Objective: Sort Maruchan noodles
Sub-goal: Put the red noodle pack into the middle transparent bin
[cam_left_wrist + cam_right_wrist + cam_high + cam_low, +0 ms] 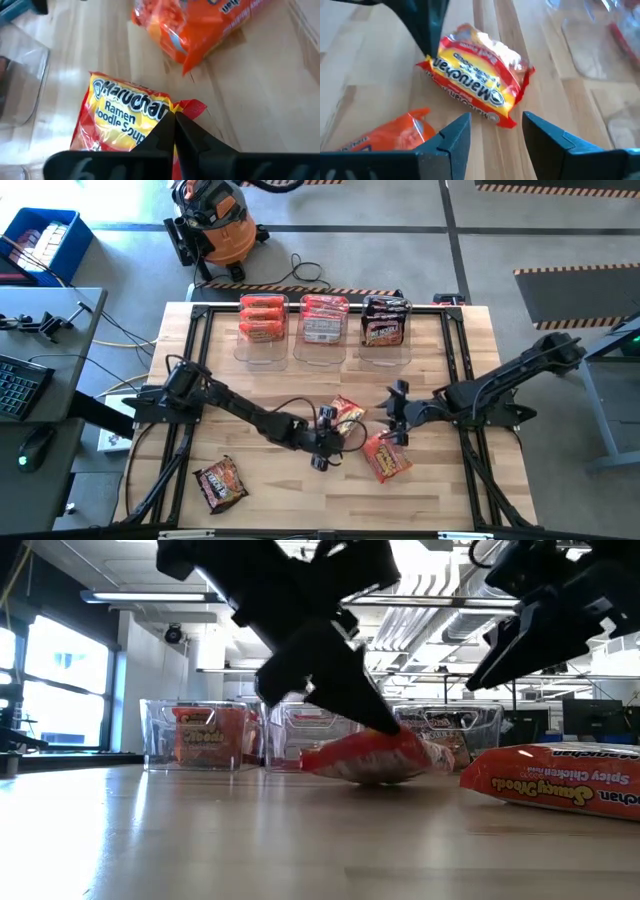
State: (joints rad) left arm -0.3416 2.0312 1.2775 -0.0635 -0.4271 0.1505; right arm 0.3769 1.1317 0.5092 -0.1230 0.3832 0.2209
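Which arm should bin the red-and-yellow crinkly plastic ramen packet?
Left. The left gripper is already shut on the red-and-yellow crinkly plastic ramen packet; the right gripper hovers open beside it.

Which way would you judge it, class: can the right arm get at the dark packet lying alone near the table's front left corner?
Probably not. The dark packet lies across the table from the right gripper, and the left arm, its gripper pinching the yellow-and-red packet, stretches between them.
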